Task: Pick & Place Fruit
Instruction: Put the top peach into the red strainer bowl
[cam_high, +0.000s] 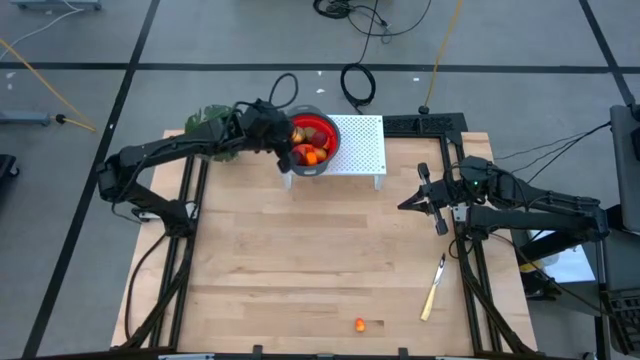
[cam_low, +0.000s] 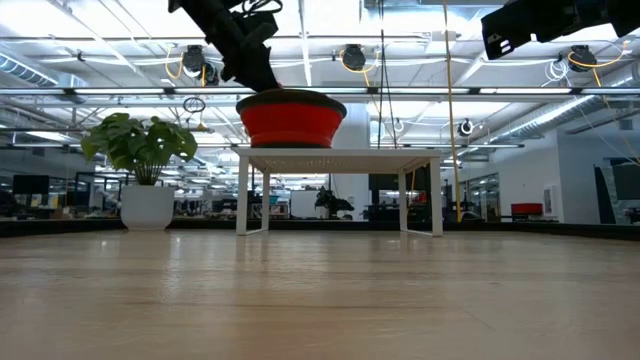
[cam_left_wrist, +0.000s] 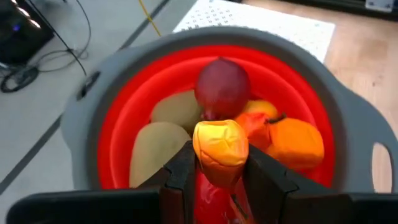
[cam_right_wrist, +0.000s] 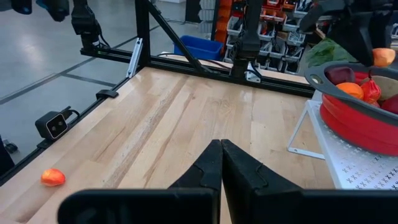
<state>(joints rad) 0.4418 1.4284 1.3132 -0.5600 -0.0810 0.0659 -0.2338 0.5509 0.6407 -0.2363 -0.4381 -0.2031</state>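
Note:
A red bowl with a grey rim (cam_high: 322, 133) (cam_low: 290, 118) stands on a white perforated stand (cam_high: 362, 150) at the table's far edge. It holds several toy fruits: a dark red round (cam_left_wrist: 222, 87), olive ovals (cam_left_wrist: 155, 146) and orange pieces (cam_left_wrist: 297, 144). My left gripper (cam_high: 291, 142) (cam_left_wrist: 219, 169) hangs over the bowl's left side, shut on a yellow-orange fruit (cam_left_wrist: 220, 148). One small orange fruit (cam_high: 359, 324) (cam_right_wrist: 53, 177) lies on the wood near the near edge. My right gripper (cam_high: 405, 204) (cam_right_wrist: 221, 146) hovers shut over the table's right side. My left gripper pinches the yellow-orange fruit (cam_left_wrist: 221, 163) between its two fingers (cam_left_wrist: 182, 167), at the fruit's lower sides. The fingers slant down from the table's left. The fruit is lifted clear, above the fruits lying in the bowl, and shows over the rim in the right wrist view (cam_right_wrist: 384, 56).
A pale-handled knife (cam_high: 433, 288) lies near the table's right edge. A leafy green plant in a white pot (cam_high: 205, 122) (cam_low: 140, 160) stands at the far left, beside the left arm. Bare wood (cam_high: 300, 250) spreads between stand and near edge.

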